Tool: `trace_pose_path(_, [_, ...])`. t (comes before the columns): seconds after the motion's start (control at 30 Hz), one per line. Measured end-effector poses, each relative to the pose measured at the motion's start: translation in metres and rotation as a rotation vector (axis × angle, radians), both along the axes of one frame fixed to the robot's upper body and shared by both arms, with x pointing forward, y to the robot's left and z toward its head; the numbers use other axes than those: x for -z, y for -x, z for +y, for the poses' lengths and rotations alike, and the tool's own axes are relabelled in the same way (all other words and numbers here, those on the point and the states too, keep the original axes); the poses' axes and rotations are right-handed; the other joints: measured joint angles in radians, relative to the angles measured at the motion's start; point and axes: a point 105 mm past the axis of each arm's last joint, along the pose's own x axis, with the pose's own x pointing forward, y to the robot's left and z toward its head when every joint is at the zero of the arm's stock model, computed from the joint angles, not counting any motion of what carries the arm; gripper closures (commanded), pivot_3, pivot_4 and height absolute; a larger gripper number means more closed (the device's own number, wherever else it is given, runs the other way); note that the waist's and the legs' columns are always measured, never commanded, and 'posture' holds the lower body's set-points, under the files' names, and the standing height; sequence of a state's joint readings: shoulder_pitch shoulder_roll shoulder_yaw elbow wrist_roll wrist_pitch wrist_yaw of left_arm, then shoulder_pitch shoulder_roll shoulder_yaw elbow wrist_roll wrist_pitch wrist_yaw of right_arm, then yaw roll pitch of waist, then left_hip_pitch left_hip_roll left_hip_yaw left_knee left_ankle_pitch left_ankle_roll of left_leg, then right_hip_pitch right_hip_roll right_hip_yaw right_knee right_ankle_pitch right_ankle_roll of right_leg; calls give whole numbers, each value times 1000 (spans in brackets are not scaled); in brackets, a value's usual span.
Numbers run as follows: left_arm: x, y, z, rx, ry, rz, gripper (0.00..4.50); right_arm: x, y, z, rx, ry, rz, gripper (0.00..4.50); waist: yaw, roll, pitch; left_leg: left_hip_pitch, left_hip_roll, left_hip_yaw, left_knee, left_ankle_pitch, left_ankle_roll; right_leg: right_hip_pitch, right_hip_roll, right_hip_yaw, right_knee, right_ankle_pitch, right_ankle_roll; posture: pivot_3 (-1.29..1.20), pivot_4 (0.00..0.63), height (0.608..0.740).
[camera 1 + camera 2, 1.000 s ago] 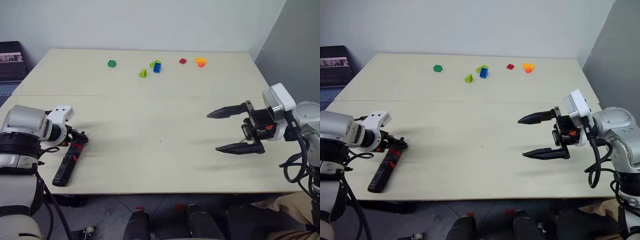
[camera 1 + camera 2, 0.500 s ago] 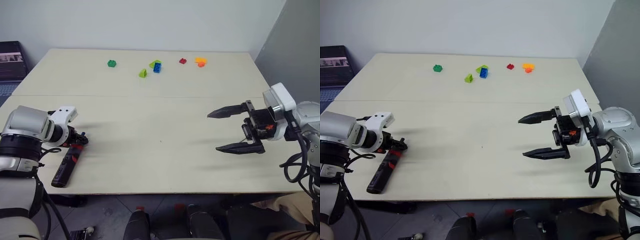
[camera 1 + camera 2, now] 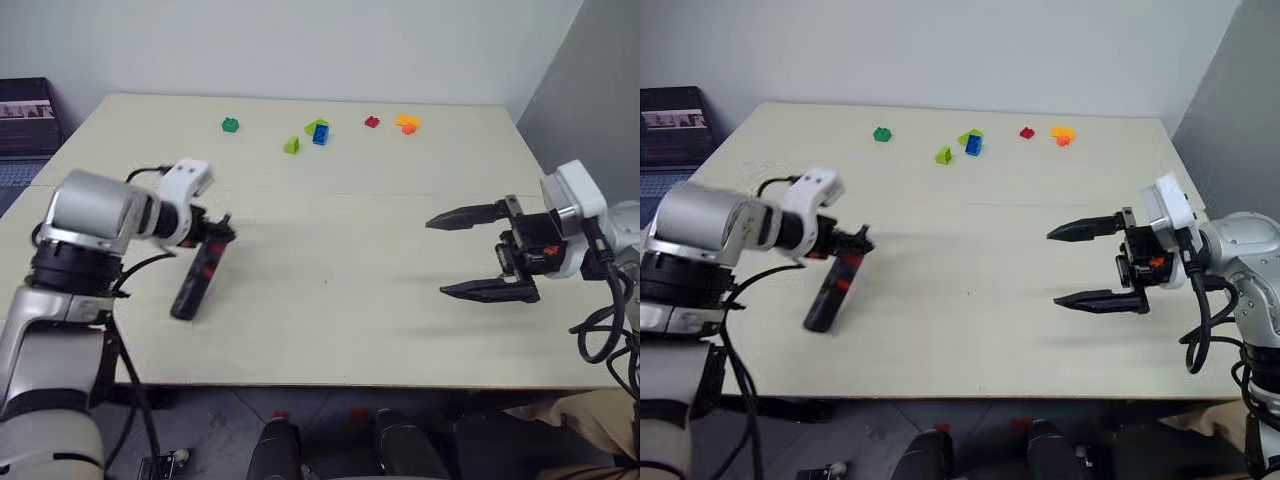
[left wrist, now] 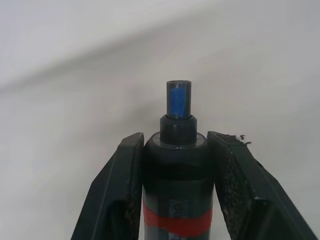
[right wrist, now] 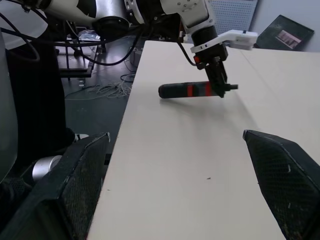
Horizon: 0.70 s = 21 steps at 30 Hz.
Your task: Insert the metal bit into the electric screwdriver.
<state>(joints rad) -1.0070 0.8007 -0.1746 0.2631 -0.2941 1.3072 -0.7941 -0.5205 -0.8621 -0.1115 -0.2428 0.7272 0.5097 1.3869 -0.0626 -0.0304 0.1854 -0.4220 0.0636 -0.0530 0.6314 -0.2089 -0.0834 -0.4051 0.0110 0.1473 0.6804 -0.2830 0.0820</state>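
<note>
Black-and-red electric screwdriver (image 3: 197, 281) | now lifted off counter (image 3: 330, 290), clamped in my left hand (image 3: 213, 238) | right hand (image 3: 470, 252) wide open, empty, well apart | metal bit unseen, next needed

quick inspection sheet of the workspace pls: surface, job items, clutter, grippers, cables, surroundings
Surface: pale wooden table, seam across the middle.
Job's things: electric screwdriver clamped near its nose and lifted off the table, rear end hanging low. Metal bit: nothing seen.
Clutter: small toy blocks at the far edge, green, blue, red, orange.
Grippers: left gripper shut on the screwdriver; right gripper open, holding nothing, above the table.
Cables: black cables looped at the right arm.
Surroundings: plain wall; dark framed item at far left.
</note>
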Motion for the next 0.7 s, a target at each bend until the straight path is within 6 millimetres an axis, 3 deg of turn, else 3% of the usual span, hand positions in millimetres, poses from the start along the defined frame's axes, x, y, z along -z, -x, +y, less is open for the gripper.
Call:
trace_pose_path(0.13, [-38, -18, -52, 131, 132, -244, 2864, -4, -1, -5, 59, -16, -29, 0, 7, 0, 0, -1, 0, 0, 0, 0, 0, 0, 0, 0, 0, 2, -3, 0, 150, 740])
trace_pose_path(0.3, [-68, -16, -91, 285, 248, -491, 2865, -6, -1, -15, 144, -33, -32, 0, 4, 0, 0, -1, 0, 0, 0, 0, 0, 0, 0, 0, 0, 2, -3, 0, 150, 740])
trace_pose_path(0.47, [-61, -12, -125, 348, 391, -579, 2865, -12, -1, -14, 189, -53, -51, 0, 7, 0, 0, -1, -1, 0, 1, 0, 0, 0, -1, 1, 0, 2, -3, 0, 150, 740])
trace_pose_path(0.7, [-47, -7, -143, 354, 496, -681, 2866, -22, -14, -14, 319, -106, -78, 0, 4, 0, 0, 0, -1, 1, 4, 0, 0, 1, 0, 3, 0, 3, 1, 0, 150, 740])
